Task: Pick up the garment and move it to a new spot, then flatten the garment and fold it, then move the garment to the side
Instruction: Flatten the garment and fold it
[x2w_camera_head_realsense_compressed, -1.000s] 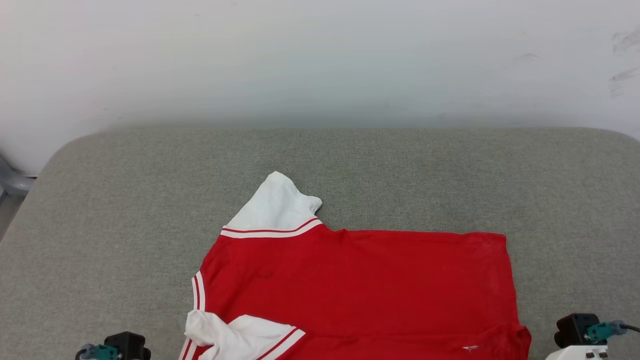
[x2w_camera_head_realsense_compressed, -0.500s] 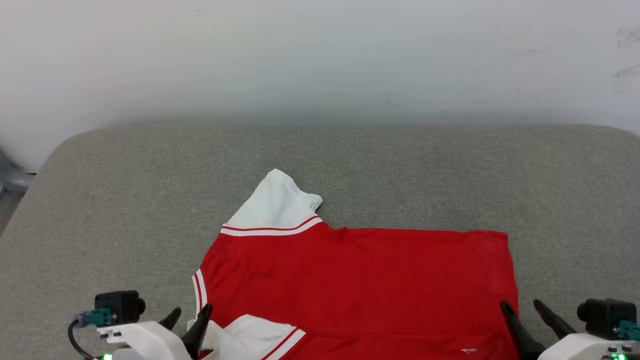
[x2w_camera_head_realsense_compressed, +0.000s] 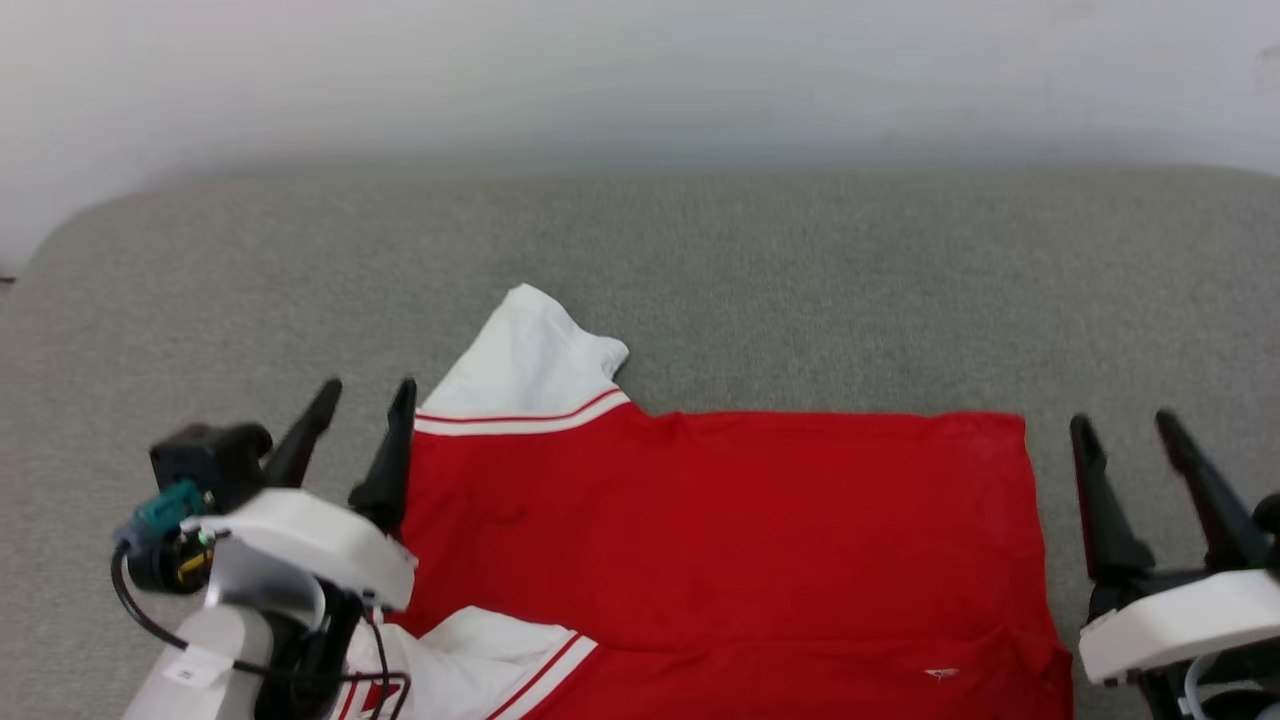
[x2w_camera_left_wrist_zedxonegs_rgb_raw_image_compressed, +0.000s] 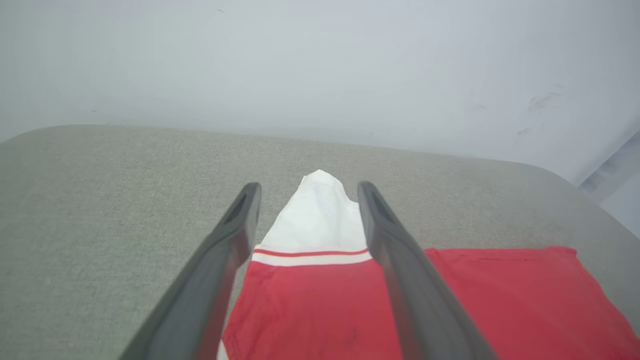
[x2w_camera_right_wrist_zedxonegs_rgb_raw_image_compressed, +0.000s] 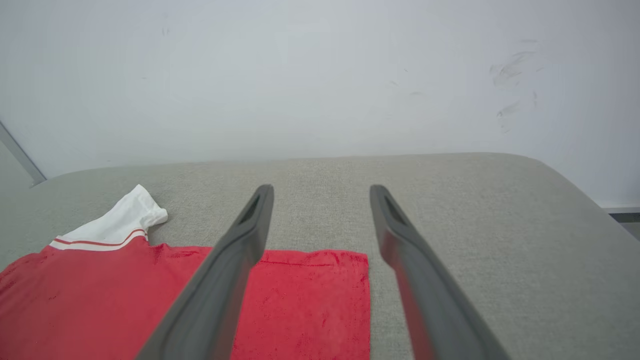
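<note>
- My left tool (x2w_camera_head_realsense_compressed: 367, 388): fingers spread, grasping nothing. Hangs at left edge of jersey (x2w_camera_head_realsense_compressed: 720, 520), beside white sleeve (x2w_camera_head_realsense_compressed: 525, 350).
- Jersey: red, lying flat on grey desk (x2w_camera_head_realsense_compressed: 800, 280), between my two tools. Second sleeve (x2w_camera_head_realsense_compressed: 480, 650) folded over near left corner. Small white logo (x2w_camera_head_realsense_compressed: 940, 673) at near right.
- My right tool (x2w_camera_head_realsense_compressed: 1121, 420): fingers spread, empty. Just beside jersey's right edge, over bare desk.

No legible text; just a tiny, unreadable white logo (x2w_camera_head_realsense_compressed: 940, 673) on the red garment (x2w_camera_head_realsense_compressed: 720, 540).
</note>
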